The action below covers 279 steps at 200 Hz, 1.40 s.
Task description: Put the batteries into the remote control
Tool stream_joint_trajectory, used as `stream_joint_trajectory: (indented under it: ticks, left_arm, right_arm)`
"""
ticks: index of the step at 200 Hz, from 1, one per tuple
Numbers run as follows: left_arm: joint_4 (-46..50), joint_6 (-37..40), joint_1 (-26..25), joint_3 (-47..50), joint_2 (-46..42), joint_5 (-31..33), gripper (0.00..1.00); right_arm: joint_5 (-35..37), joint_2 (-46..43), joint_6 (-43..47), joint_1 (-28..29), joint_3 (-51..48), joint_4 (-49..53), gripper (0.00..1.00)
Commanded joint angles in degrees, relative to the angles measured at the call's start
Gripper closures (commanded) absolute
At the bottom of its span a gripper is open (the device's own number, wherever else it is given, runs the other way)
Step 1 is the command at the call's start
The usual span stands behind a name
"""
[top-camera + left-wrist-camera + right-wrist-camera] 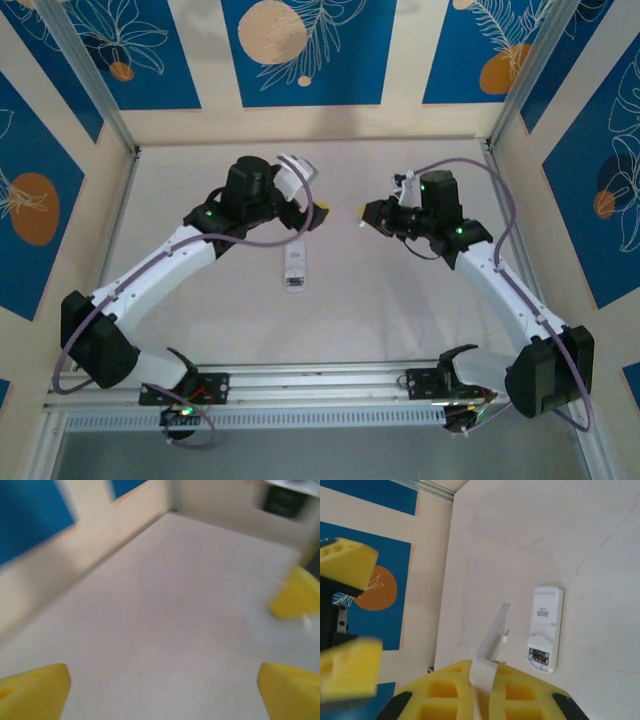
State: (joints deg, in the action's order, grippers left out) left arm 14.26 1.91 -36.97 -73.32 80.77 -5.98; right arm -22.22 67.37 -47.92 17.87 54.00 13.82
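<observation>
Two yellow-padded grippers hang above the table (590,535), facing each other, with the remote control (294,268) lying flat below and just in front of the left one, well apart from both. From the right wrist the remote control shows its back, and the battery bay (540,662) at its near end is uncovered; dark shapes with a glint of metal inside look like the batteries (537,654), though how many are seated I cannot tell. The right gripper (481,671) is closed tight on a thin white battery cover (491,640), pinching one end so that the rest sticks up free. The left gripper (162,687) holds nothing, its jaws spread wide over bare table. I judge the remote control to be light, rigid and smooth-shelled, so it would probably skate on this surface if pushed from one side; the safest hold is across its two long edges near the middle, away from the open bay and the printed label. The battery cover looks thin enough to flex, and its small latch tabs could snap, so it wants a gentle pinch and a flat, straight slide into the bay's rails. Any loose battery would be small, round and slick, likely to roll, and best gripped across its middle.
</observation>
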Motion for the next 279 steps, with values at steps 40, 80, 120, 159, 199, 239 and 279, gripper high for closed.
stream_joint_trajectory:
  ticks: [40,80,120,159,199,239,279]
  left_arm:
    - [19.0,-31.7,-1.0,-1.7,15.6,12.7,0.11]
    - [25.3,-35.7,-2.1,-7.6,26.6,18.7,0.09]
    - [26.6,-38.0,-2.5,-12.5,35.2,18.9,0.07]
    - [26.8,-41.7,-2.4,-12.8,38.1,21.9,0.19]
    - [27.7,-51.2,-2.0,-11.2,37.3,22.9,0.39]
    - [31.0,-69.3,-1.4,-8.2,33.4,24.5,0.46]
    - [32.3,-81.4,-1.1,-6.4,32.4,23.2,0.39]
  right_arm:
    - [1.7,-5.0,-2.5,4.0,-16.6,-18.4,0.97]
    - [4.1,-5.8,-1.3,6.8,-18.5,-16.3,0.97]
    - [5.1,-6.5,0.9,6.7,-17.0,-13.3,0.97]
    - [5.2,-7.7,1.9,6.6,-16.0,-10.7,0.97]
    - [5.2,-8.6,1.2,6.6,-16.1,-10.5,0.97]
    - [5.2,-8.4,0.1,6.8,-16.7,-11.6,0.97]
    - [7.8,-7.0,-6.2,9.9,-20.5,-17.7,0.97]
